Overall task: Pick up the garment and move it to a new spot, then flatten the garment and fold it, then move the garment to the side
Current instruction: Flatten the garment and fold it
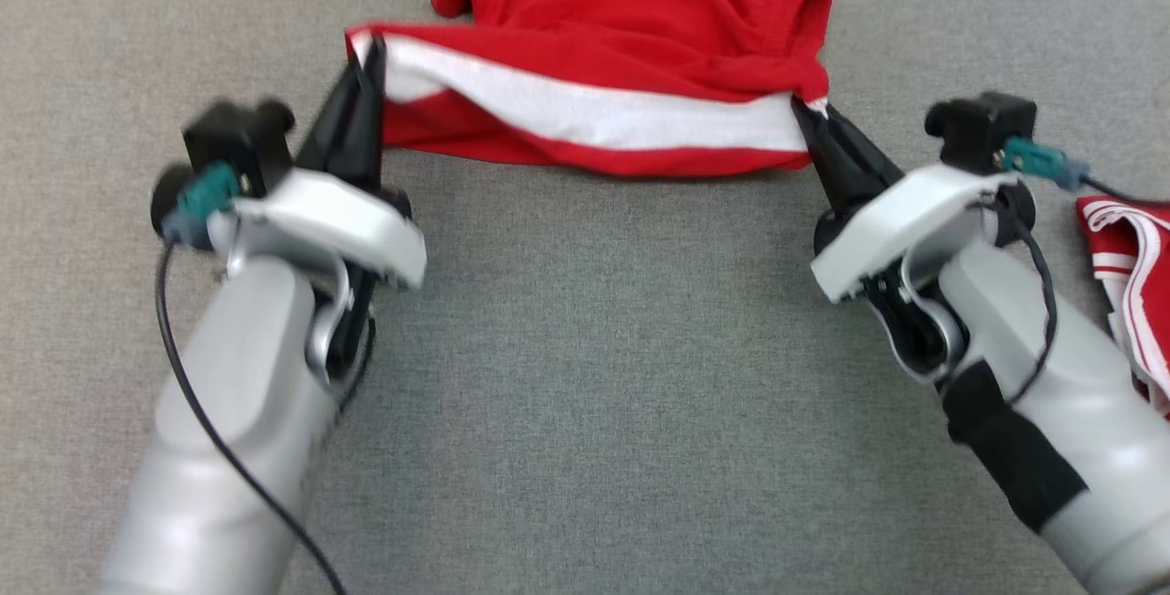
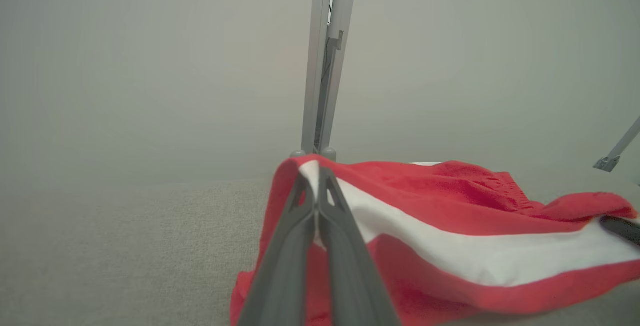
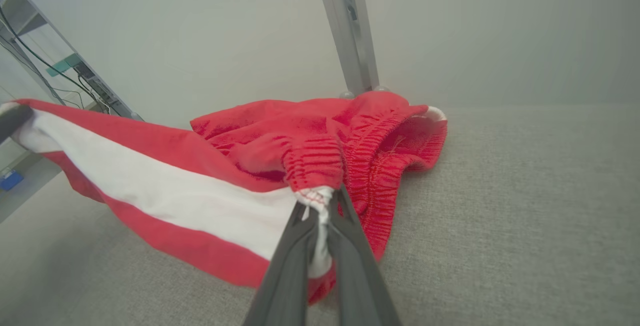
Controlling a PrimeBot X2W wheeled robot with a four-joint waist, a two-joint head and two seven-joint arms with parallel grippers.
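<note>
A red garment [image 1: 631,37] with a broad white stripe is sitting on a grey, fabric-covered surface [image 1: 585,376], toward the far side of the head view. Two pale robot arms are reaching in from below and stretching its near edge between them.

The left end effector [image 1: 367,65] is pinching the garment's left corner, with its two dark fingers pressed together on the cloth. The right end effector [image 1: 804,111] is pinching the right corner in the same way, just beside the gathered waistband [image 3: 370,150]. The white stripe is running in a fairly taut line from one grip to the other. A red hem is hanging just below the stripe and sagging a little in the middle. Behind the stripe, the rest of the garment is lying bunched and wrinkled on the surface.

In the left wrist view, the fingers are meeting on a fold of red and white cloth. A pale metal post [image 2: 327,60] is standing upright behind the garment, against a plain pale wall. In the right wrist view, a white scrap of cloth is being squeezed between the fingers, and the elastic waistband is being held up at their tips.

At the right edge of the head view, a second red and white striped cloth [image 1: 1129,275] is lying on the surface. It is just beside the right forearm and apart from the garment.
</note>
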